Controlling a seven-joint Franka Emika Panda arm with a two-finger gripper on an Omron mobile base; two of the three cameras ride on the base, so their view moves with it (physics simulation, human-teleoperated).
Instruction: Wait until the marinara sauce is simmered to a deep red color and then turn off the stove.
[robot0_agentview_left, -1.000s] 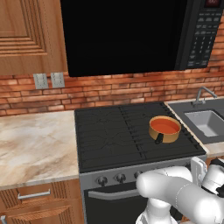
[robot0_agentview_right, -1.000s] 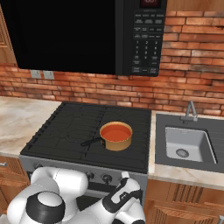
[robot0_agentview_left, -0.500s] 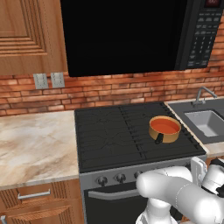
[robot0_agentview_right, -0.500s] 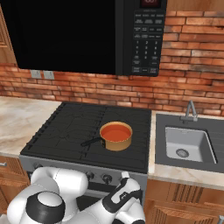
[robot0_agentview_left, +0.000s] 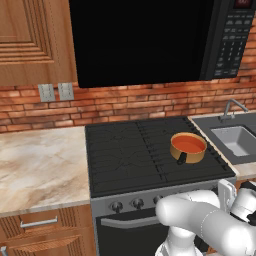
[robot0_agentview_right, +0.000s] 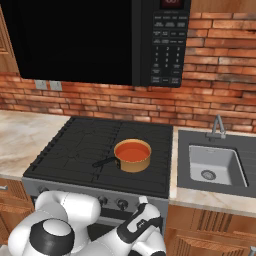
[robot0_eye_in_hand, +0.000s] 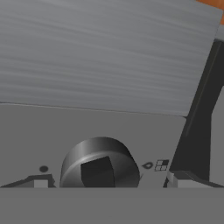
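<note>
The marinara sauce (robot0_agentview_left: 189, 144) (robot0_agentview_right: 132, 151) is a smooth orange-red disc in a small copper saucepan (robot0_agentview_left: 193, 155) (robot0_agentview_right: 139, 163) with a short dark handle, on the right side of the black stove (robot0_agentview_left: 125, 155) (robot0_agentview_right: 80, 147). My gripper (robot0_eye_in_hand: 109, 179) is open and held close to the stove's steel front panel. Its fingertips (robot0_eye_in_hand: 40, 181) stand apart on either side of a round dark knob (robot0_eye_in_hand: 99, 164), without touching it. The white hand (robot0_agentview_right: 144, 220) (robot0_agentview_left: 240, 200) hangs in front of the knob row (robot0_agentview_left: 136, 203) (robot0_agentview_right: 122, 204).
A black microwave (robot0_agentview_left: 150, 40) (robot0_agentview_right: 100, 40) hangs over the cooktop. A steel sink (robot0_agentview_left: 237, 140) (robot0_agentview_right: 212, 165) with a faucet lies to the right. Marble counter (robot0_agentview_left: 40, 165) lies to the left, with wooden drawers (robot0_agentview_left: 40, 225) beneath it.
</note>
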